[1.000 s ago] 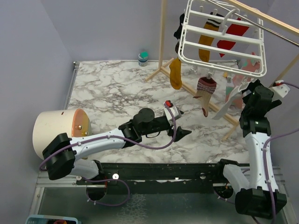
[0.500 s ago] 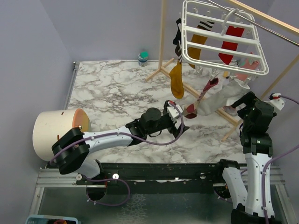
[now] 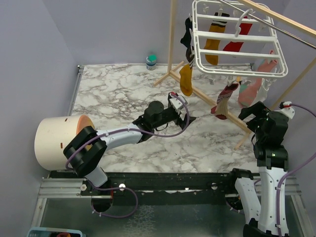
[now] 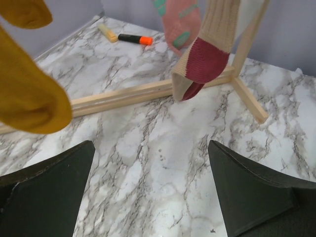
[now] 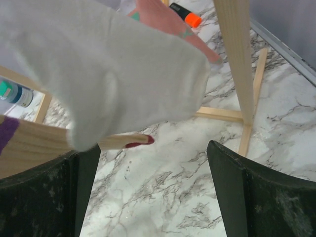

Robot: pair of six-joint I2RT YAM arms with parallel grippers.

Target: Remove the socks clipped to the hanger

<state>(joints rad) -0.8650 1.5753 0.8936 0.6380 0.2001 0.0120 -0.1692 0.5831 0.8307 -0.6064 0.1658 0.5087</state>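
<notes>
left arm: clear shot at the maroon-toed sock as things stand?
Probably yes. The maroon-toed sock hangs free ahead of the open left gripper, nothing between; only the wooden rail lies below it.

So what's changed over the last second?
The left end effector moved forward toward the rack, open and empty. The right end effector, also open, dropped back from the hanger, which swung from tilted to roughly level. The striped sock, slanting toward the left arm half a second ago, still slants that way, though less. No sock looks to have come off; the bin stayed put.
</notes>
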